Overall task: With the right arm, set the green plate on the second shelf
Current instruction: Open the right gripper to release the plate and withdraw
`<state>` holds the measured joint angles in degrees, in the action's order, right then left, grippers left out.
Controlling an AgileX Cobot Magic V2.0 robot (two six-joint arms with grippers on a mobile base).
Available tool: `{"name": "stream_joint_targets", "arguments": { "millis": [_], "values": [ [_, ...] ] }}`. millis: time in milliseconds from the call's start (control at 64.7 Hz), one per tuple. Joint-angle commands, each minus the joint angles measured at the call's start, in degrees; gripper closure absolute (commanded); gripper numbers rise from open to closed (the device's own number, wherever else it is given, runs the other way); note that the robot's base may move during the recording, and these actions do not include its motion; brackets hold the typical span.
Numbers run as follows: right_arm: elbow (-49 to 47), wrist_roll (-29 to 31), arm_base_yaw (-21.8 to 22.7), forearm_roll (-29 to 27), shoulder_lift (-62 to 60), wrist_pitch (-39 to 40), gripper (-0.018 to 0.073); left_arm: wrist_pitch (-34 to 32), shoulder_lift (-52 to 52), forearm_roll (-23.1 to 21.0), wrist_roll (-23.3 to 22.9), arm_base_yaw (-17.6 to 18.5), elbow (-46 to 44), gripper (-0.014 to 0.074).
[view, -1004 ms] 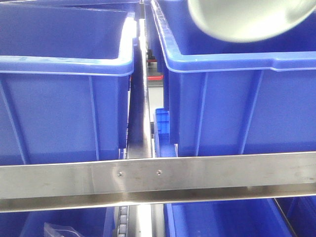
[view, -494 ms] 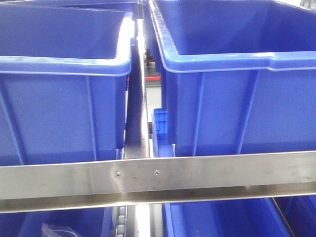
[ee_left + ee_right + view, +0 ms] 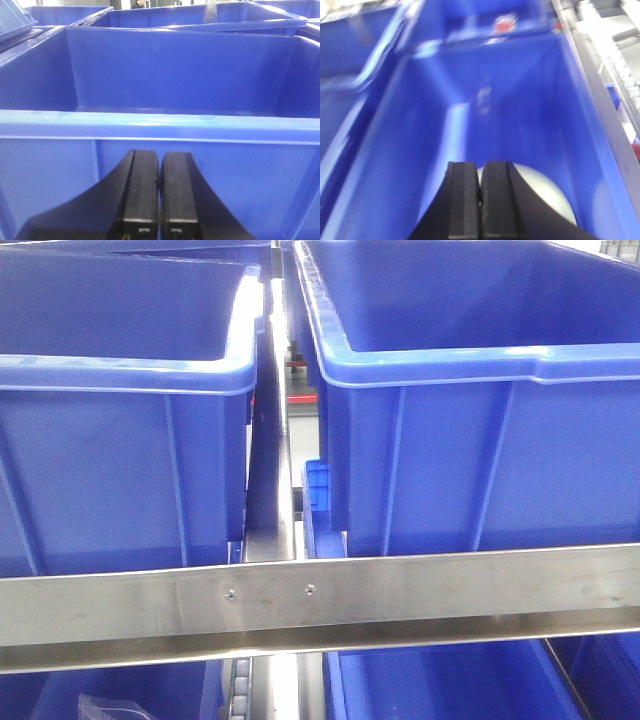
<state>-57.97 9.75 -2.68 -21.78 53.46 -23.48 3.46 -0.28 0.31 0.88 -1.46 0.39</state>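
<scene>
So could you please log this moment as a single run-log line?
right gripper: shut, empty, green plate in blue bin | left gripper: shut, empty, facing bin wall | front view: no plate

green plate [image 3: 540, 192] largely hidden behind right tool [image 3: 480, 200], cut off below, right wrist view blurred

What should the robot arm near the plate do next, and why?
Probably keep drawing back from the bin. The right wrist view shows the right gripper shut and empty, the green plate already down inside a blue bin, so only backing away seems left.
</scene>
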Motion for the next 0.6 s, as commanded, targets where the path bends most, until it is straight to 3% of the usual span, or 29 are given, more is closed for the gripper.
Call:
{"name": "stream_joint_targets", "arguments": {
  "millis": [0,139,278,587],
  "values": [
    [-2.15,0.64,0.11,0.53,-5.21,-2.24,0.0511,-4.72,-1.03,0.03,-0.08,0.1,2.4,0.0466],
    [-2.15,0.64,0.11,0.48,-12.67,-9.09,0.0511,-4.72,-1.03,0.03,-0.08,0.1,2.4,0.0466],
    [-2.15,0.64,0.11,0.91,-17.3,-9.01,0.0511,-4.72,-1.03,0.03,-0.08,0.1,2.4,0.0466],
    [2.34,0.64,0.3,15.62,-18.88,-3.82,0.0511,-4.72,-1.03,0.03,-0.08,0.1,2.4,0.0466]
  ]
}}
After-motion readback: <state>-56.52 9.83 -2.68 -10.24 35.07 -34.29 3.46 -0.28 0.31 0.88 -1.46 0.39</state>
